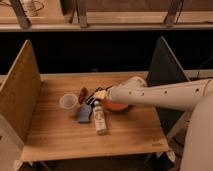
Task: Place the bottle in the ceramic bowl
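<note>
Gripper fingers (101,94), spread and empty, at the cap of the slim pale bottle (100,120) for grasping; glossy orange-red ceramic bowl (119,107) just beside

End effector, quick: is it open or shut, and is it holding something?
End effector: open, holding nothing, by the cap of the bottle, beside the ceramic bowl.
</note>
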`<state>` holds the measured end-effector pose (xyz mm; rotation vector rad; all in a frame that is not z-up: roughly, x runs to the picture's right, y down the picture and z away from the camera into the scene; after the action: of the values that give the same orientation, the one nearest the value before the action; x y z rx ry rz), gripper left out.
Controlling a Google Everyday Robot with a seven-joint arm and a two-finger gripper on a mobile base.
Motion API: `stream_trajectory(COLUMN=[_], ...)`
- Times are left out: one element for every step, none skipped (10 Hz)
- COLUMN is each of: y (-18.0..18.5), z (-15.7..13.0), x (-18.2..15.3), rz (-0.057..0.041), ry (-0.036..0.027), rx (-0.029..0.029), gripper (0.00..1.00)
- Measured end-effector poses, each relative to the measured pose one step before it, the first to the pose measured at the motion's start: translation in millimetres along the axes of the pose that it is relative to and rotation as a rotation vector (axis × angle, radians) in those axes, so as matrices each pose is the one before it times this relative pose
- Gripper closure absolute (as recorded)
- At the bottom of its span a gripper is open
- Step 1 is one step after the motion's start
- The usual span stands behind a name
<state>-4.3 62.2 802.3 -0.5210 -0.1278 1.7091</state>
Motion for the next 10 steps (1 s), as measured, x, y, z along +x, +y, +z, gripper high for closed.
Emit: stream_trajectory(y=[10.03,3.59,6.13,4.31,5.76,2.40,0.51,-4.07,-1.44,0.65], z=[-4.98,-3.97,-6.08,-3.31,-3.61,-1.56,0.84,9.13,8.81,11.10], x=[14.29,7.86,11.67,6.00,6.45,2.66,0.40,-3.60,-4.65,-5.08], rz=[-0.10669,-0.05491,-0.07722,-0.04072,-0.04445,-0.01910,-0.00245,0.01739,0.01746,0.01271], ry=[0.05697,0.03938,0.05901,0.03058,0.03319,0.01383,0.00568,0.00226,0.00095,0.00566], rx=[0.00850,0.00798,0.00460,-0.00178,-0.00520,-0.00263,-0.00440,-0.00590,-0.00616,-0.00512], gripper=[0.20,0.20,0.20,0.20,0.20,0.20,0.20,0.20,0.20,0.20])
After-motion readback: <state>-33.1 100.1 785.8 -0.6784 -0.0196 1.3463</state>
